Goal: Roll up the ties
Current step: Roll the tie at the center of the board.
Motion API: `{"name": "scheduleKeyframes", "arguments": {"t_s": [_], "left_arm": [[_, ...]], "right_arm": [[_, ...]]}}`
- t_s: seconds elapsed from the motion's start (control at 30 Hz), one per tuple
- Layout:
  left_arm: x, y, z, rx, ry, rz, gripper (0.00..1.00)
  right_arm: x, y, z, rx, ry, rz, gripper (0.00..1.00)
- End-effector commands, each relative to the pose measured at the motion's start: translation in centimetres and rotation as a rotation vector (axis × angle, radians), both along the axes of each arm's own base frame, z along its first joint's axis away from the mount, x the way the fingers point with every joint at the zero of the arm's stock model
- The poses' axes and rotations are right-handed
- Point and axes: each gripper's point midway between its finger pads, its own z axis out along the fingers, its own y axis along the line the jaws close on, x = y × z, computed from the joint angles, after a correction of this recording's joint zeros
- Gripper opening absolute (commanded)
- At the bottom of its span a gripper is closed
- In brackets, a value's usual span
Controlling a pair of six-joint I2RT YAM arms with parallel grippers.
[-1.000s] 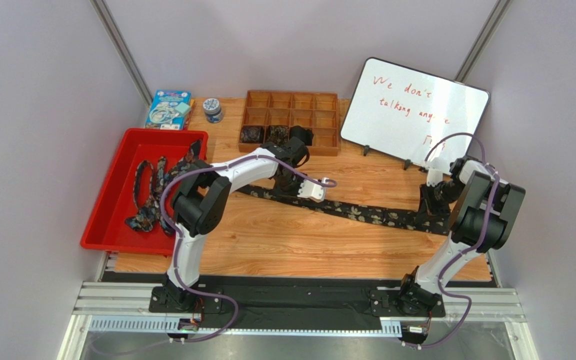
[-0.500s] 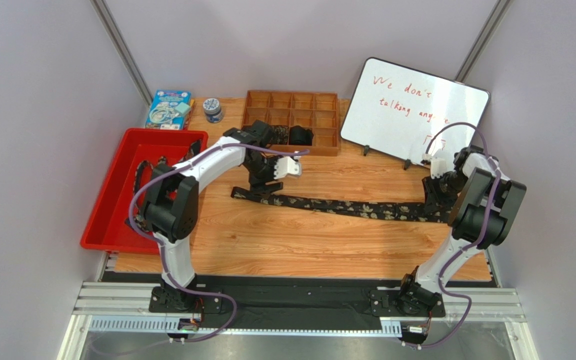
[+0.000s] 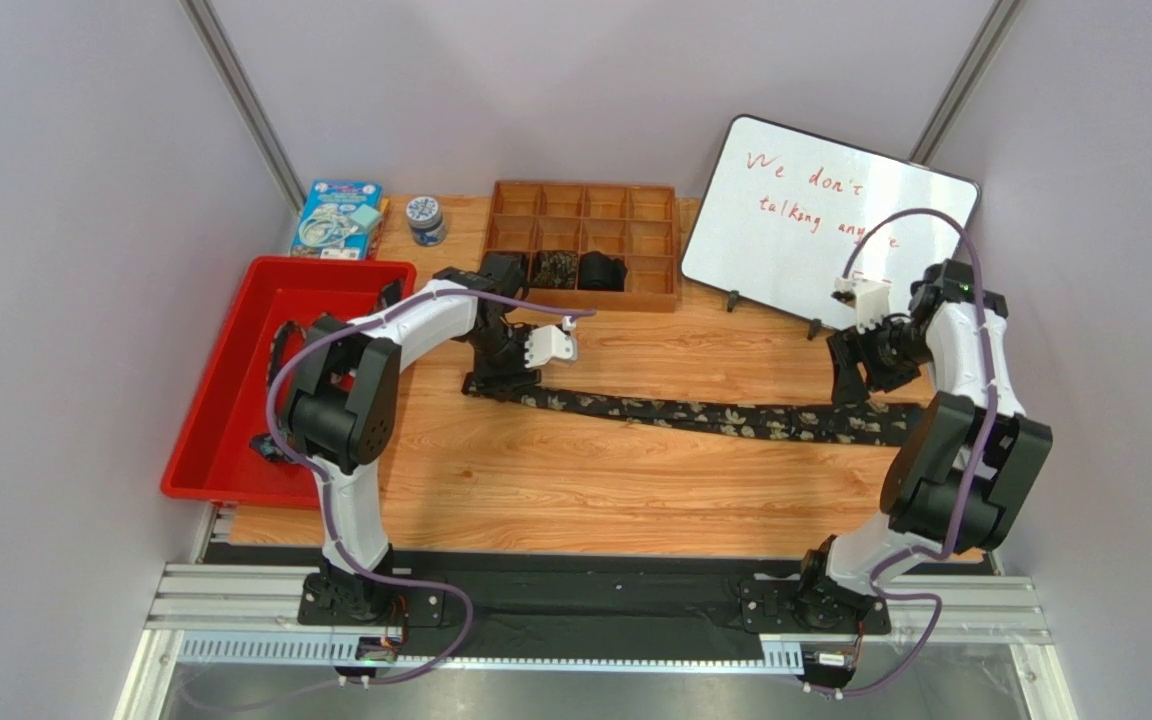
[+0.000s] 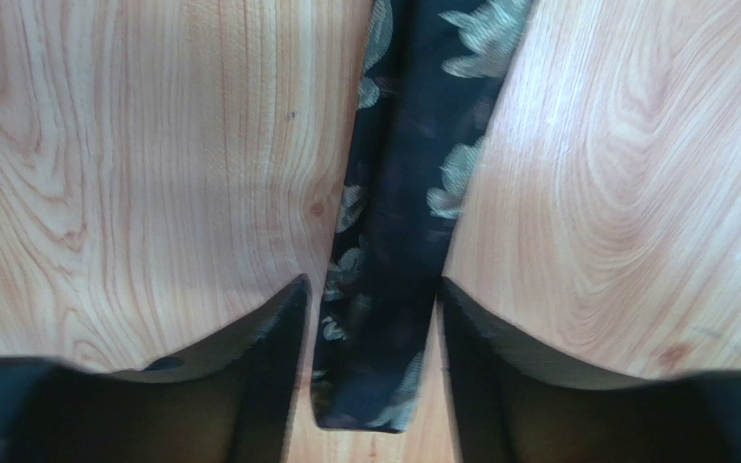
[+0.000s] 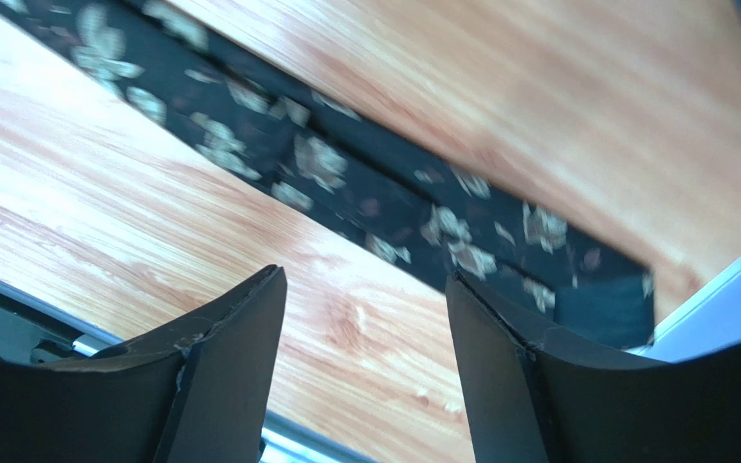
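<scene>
One tie (image 3: pixel 695 416), dark with pale floral speckles, lies stretched flat across the wooden table (image 3: pixel 597 480). My left gripper (image 3: pixel 497 371) hovers over its left end. In the left wrist view the tie's narrow end (image 4: pixel 384 289) lies between the spread fingers (image 4: pixel 268 367) of the left gripper (image 4: pixel 370 282), which stands open. My right gripper (image 3: pixel 848 372) is near the tie's right end. In the right wrist view the right gripper (image 5: pixel 363 275) is open over bare wood, with the tie (image 5: pixel 345 174) just beyond its fingertips. Three rolled ties (image 3: pixel 552 269) sit in the wooden organiser (image 3: pixel 642 203).
A red tray (image 3: pixel 222 375) at the left holds several loose ties (image 3: pixel 297 383). A whiteboard (image 3: pixel 823 225) leans at the back right, close to the right arm. A blue box (image 3: pixel 339 218) and a small jar (image 3: pixel 425 219) stand at the back left.
Both grippers have opened and let go of the tie, which now lies flat. The left gripper has moved left to the tie's end. The right gripper has drawn up and back.
</scene>
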Motion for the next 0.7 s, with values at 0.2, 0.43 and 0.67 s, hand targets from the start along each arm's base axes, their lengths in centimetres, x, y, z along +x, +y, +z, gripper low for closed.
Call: {"name": "scheduleKeyframes", "arguments": {"t_s": [0.2, 0.43, 0.67], "left_arm": [[-2.0, 0.8, 0.1, 0.016, 0.037, -0.016, 0.29], [-5.4, 0.5, 1.0, -0.035, 0.127, 0.038, 0.29], [-6.3, 1.0, 1.8, -0.061, 0.138, 0.089, 0.5]], "right_arm": [[1.7, 11.3, 4.2, 0.057, -0.33, 0.415, 0.66], [1.7, 19.9, 6.9, 0.26, -0.38, 0.478, 0.63], [2.5, 26.3, 8.9, 0.512, -0.278, 0.38, 0.6]]}}
